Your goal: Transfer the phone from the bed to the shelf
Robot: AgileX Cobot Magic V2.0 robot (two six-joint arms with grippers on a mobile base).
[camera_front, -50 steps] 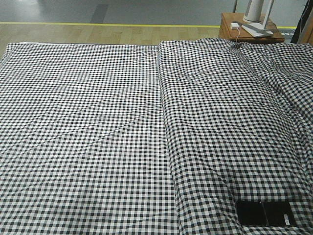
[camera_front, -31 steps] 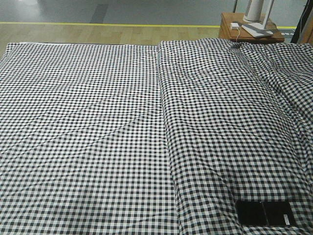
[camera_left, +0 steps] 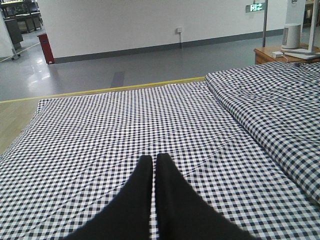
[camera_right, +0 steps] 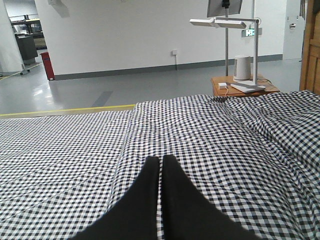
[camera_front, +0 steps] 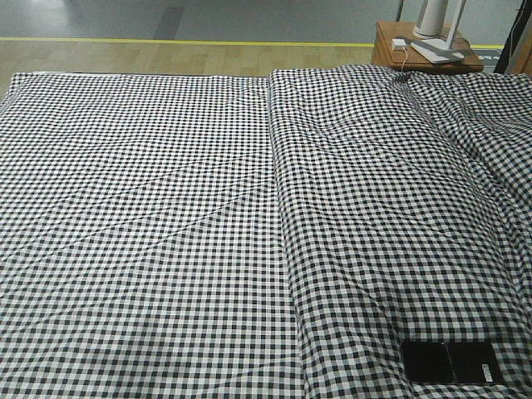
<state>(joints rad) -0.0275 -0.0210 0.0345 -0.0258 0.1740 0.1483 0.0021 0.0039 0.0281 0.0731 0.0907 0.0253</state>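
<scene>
Exterior front-facing view, phone (camera_front: 450,362) lying flat on bed (camera_front: 166,249), by its near edge

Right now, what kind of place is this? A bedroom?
Probably a mock bedroom in a big hall: the bed and side table sit beside a wide grey floor with a yellow line and a green lit sign.
</scene>
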